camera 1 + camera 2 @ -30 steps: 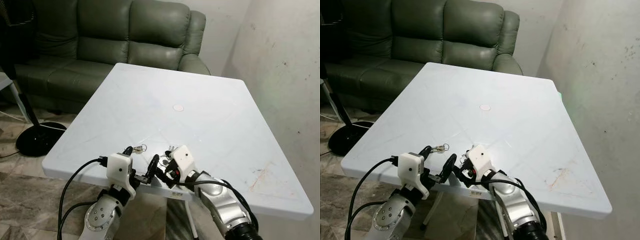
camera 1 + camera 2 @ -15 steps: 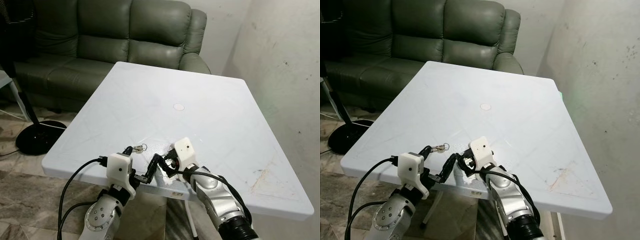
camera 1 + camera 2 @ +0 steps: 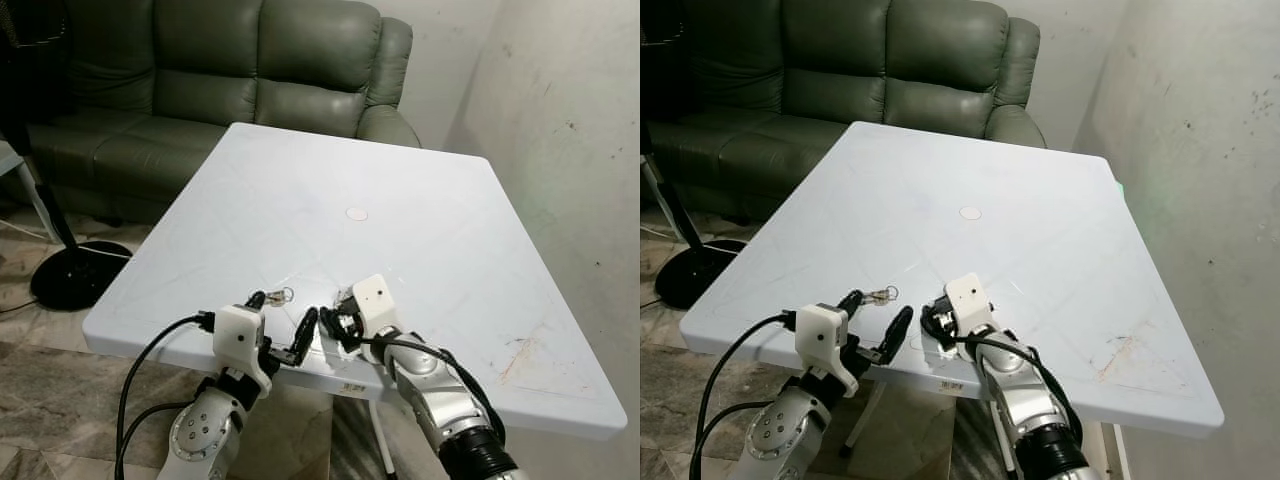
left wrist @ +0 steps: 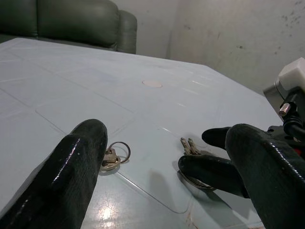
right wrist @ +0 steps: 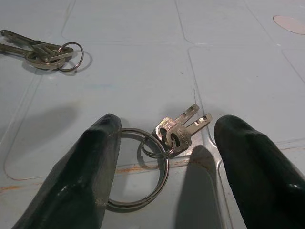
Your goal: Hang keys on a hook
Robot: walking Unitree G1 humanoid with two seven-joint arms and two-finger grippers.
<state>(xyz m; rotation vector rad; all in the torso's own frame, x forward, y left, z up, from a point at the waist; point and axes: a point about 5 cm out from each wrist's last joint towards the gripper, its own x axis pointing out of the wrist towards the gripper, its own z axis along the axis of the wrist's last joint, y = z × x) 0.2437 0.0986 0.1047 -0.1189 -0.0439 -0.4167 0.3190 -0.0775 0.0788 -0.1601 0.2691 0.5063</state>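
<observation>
Two bunches of keys lie near the front edge of the white table (image 3: 420,230). One bunch (image 5: 178,132), on a large ring (image 5: 138,171), sits on the table between the fingers of my right gripper (image 5: 167,131), which is open around it. The other bunch (image 3: 278,295) lies just left of it, beside the far finger (image 4: 83,157) of my left gripper (image 3: 282,318). That gripper is open at the table's edge with nothing in it. In the left wrist view the right gripper's fingers (image 4: 214,169) rest over the ringed bunch (image 4: 189,147).
A small round disc (image 3: 357,214) lies mid-table. A green sofa (image 3: 230,70) stands behind the table, and a black fan base (image 3: 75,275) sits on the floor at the left. A stained wall (image 3: 570,130) runs along the right side.
My right gripper has moved forward from the table's edge to stand around the ringed key bunch. The left gripper has stayed put.
</observation>
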